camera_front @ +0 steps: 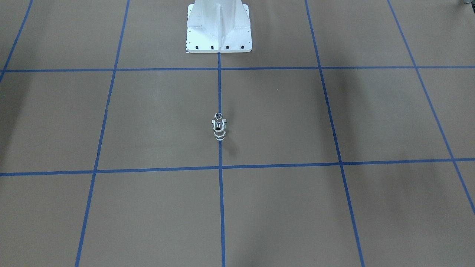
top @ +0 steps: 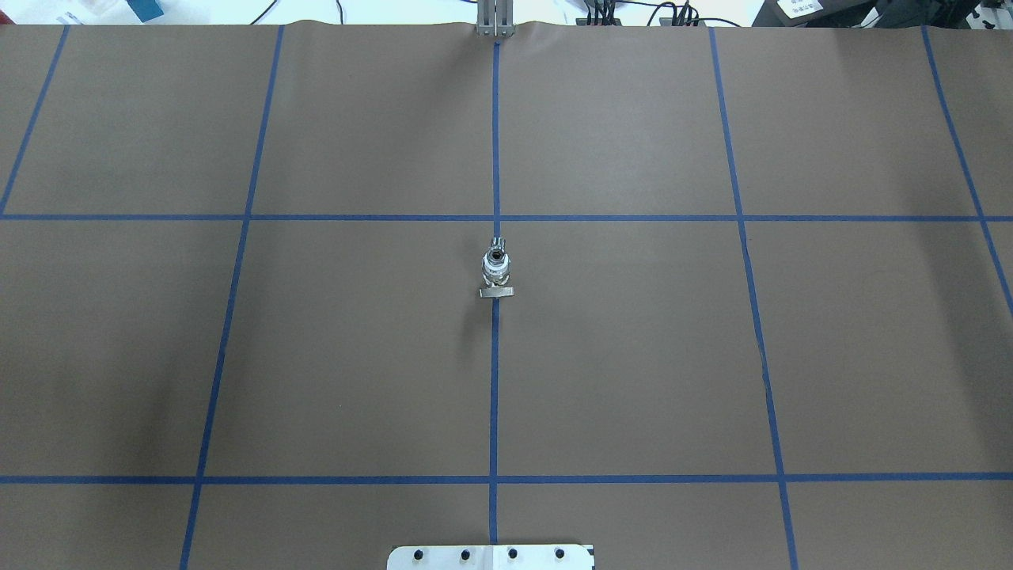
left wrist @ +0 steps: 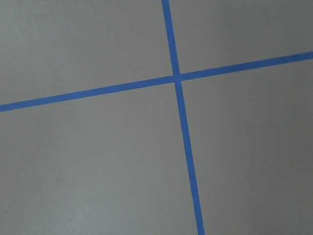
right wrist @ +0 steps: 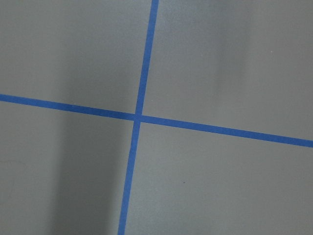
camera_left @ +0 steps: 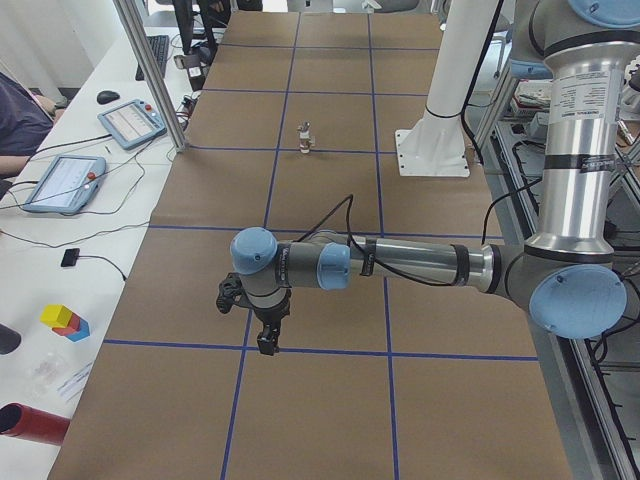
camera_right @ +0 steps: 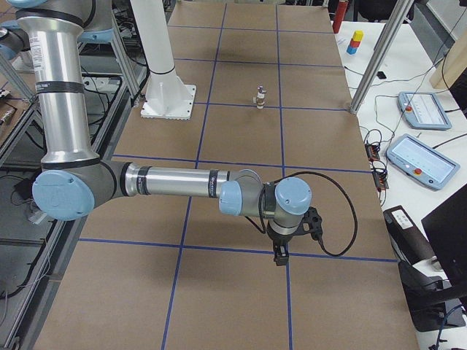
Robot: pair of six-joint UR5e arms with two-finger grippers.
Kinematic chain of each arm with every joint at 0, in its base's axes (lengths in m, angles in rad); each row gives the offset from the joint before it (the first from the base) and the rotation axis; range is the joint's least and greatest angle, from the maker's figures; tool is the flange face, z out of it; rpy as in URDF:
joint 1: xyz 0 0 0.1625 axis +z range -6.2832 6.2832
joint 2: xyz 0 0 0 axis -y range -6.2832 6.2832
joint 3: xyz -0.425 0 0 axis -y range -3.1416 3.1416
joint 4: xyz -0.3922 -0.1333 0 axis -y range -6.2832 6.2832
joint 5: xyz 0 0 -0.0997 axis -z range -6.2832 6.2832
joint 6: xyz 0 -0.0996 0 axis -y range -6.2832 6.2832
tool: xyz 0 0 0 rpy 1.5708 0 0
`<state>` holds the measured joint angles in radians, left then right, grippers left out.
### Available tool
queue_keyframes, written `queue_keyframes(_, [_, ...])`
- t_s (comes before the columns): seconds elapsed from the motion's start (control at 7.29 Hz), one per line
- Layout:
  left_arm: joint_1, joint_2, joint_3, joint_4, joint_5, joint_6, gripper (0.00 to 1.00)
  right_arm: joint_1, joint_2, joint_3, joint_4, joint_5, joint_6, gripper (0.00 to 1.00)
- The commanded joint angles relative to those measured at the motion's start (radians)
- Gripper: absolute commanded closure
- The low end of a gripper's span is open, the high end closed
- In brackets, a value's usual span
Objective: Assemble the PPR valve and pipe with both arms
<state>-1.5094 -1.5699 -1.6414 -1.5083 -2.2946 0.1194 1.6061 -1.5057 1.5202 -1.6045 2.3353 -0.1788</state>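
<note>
One small upright stack stands at the table's centre on the blue tape line. Its lower part, with white rings, is the PPR valve (camera_front: 219, 136) (top: 496, 275), and a grey lever (top: 496, 292) sticks out toward the robot base. The shiny chrome pipe (camera_front: 218, 126) (top: 495, 256) with dark round openings sits on top, seemingly joined to it. The stack also shows small in the side views (camera_left: 305, 138) (camera_right: 260, 96). My left gripper (camera_left: 267, 345) and right gripper (camera_right: 281, 255) hang well above the paper at opposite table ends, far from the stack. I cannot tell whether they are open or shut.
The white robot base plate (camera_front: 219, 47) (top: 491, 556) stands at the robot's edge. Brown paper with a blue tape grid (left wrist: 177, 77) (right wrist: 138, 117) covers the table. Teach pendants (camera_left: 60, 182), coloured blocks (camera_left: 64, 320) and cables lie on the side bench. A metal post (camera_left: 150, 75) stands at the far edge.
</note>
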Motion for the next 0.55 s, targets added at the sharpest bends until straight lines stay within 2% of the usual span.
queue_keyframes(0.0, [0.0,0.001,-0.009,0.0,0.0,-0.001,0.01,-0.002,-0.04,0.079,-0.002,0.005,0.068,0.01])
queue_keyframes(0.41, [0.0,0.001,-0.015,0.003,0.0,-0.003,0.01,-0.022,-0.041,0.1,-0.003,0.007,0.079,0.01])
